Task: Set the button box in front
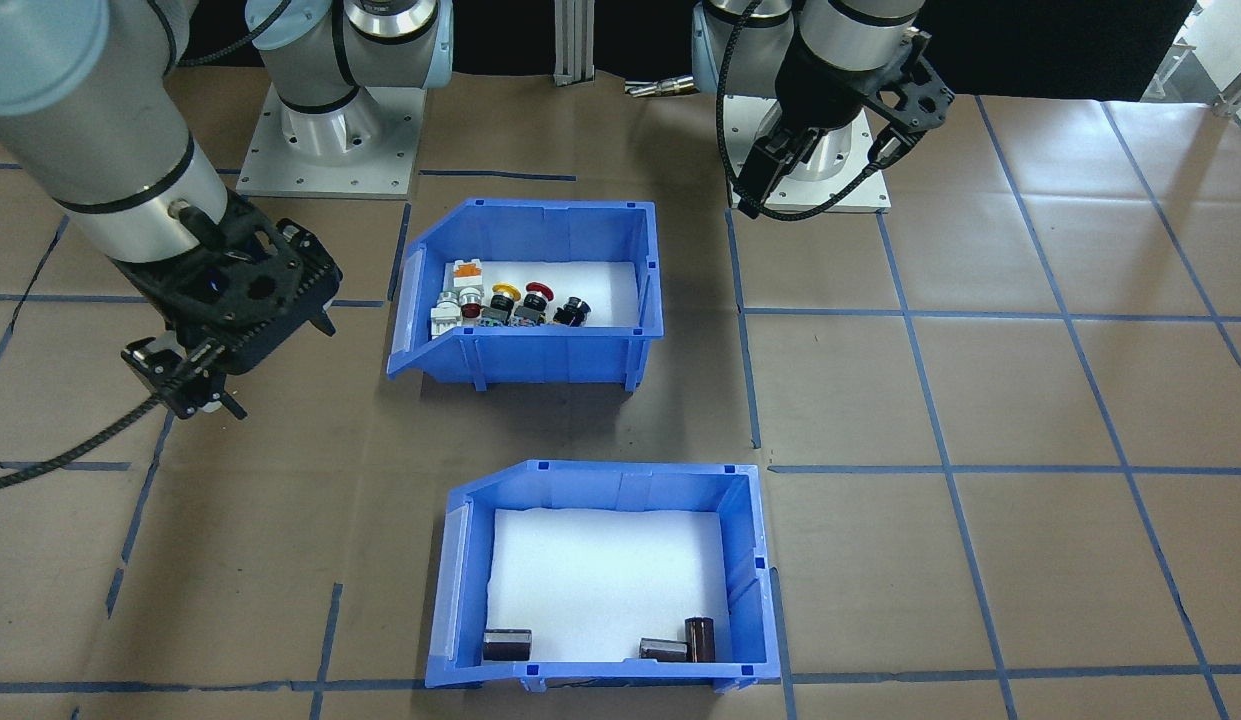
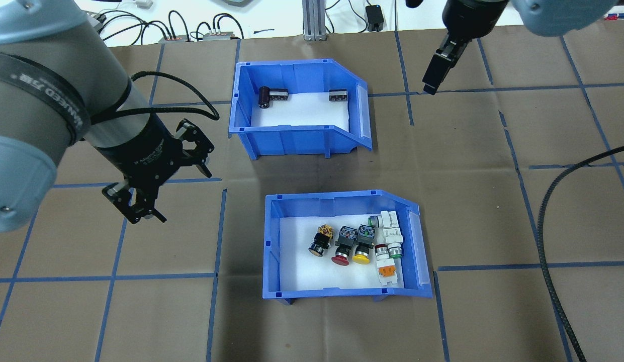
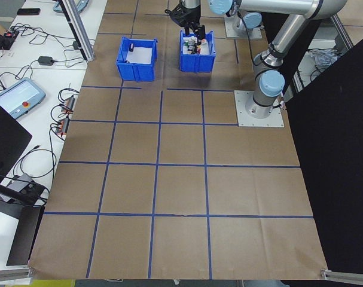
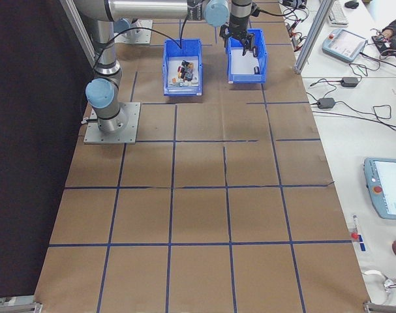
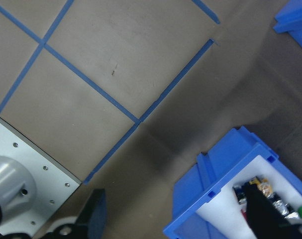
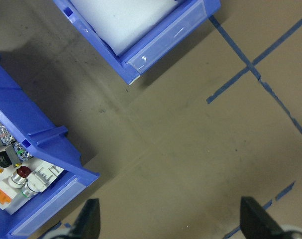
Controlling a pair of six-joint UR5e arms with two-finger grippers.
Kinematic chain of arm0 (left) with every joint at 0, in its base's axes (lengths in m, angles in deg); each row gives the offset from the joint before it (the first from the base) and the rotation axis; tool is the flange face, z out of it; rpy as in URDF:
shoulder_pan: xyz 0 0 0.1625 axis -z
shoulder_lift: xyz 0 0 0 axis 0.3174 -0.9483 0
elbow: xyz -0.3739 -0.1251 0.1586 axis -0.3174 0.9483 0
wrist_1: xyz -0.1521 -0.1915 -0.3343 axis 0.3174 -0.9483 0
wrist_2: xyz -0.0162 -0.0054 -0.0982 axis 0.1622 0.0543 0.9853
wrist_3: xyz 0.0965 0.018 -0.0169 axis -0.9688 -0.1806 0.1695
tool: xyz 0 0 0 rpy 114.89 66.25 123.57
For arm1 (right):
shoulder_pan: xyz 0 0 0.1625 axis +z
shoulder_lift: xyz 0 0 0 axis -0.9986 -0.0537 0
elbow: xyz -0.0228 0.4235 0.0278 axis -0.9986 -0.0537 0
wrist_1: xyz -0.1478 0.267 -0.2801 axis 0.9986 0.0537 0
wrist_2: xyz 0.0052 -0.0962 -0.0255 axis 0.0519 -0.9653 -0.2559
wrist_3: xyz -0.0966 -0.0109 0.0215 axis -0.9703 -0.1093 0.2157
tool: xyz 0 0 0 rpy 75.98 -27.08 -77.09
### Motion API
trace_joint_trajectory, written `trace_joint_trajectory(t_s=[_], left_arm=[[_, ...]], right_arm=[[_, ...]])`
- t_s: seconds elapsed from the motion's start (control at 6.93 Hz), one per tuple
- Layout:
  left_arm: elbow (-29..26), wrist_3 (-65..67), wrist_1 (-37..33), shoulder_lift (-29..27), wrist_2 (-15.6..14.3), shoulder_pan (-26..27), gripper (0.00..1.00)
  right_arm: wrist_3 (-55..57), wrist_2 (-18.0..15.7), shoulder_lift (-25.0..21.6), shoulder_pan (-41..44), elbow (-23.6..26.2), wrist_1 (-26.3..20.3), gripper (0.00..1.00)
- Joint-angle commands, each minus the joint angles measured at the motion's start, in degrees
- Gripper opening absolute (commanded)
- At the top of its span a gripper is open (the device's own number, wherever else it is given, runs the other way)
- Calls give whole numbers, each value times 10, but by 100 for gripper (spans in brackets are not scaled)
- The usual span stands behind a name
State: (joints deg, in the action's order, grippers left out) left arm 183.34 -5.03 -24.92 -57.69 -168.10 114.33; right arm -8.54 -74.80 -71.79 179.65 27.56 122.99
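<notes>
The button box is a blue bin with a white liner, standing on the robot's side of the table. Several coloured push buttons lie in it. Its sloped front faces the robot's right. My left gripper hangs open and empty above the table, to the left of the box and apart from it. In the left wrist view a corner of the button box shows at the lower right. My right gripper is open and empty, high above the table to the right of the far bin. The right wrist view shows the button box at the left.
A second blue bin with a few dark brown cylinders stands farther from the robot, beyond the button box. Blue tape lines grid the brown table. The arm base plates sit at the robot's edge. A black cable hangs at the right.
</notes>
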Motion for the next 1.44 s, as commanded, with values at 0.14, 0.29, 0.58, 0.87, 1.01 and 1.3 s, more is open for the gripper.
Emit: trace_joint_trajectory(t_s=[0.14,0.29,0.58,0.87,1.01,1.3], left_arm=[[113,262,101,9,20,80,100],[143,333,145,8,35,114,100],[180,438,240,-6,39,159,100],[197,504,244,-6,97,168,99],[200,518,256,-13,107,175,99],[204,582,311,-53,107,221,99]], right_arm=[[-48,-5,109,114,-93,5,100],[-48,-6,136,151,-95,30,100],[-39,-27,188,211,-94,97,100],[-39,-34,221,254,-90,99,100],[-39,-34,229,258,-89,100,100],[-39,-36,247,258,-84,135,100]])
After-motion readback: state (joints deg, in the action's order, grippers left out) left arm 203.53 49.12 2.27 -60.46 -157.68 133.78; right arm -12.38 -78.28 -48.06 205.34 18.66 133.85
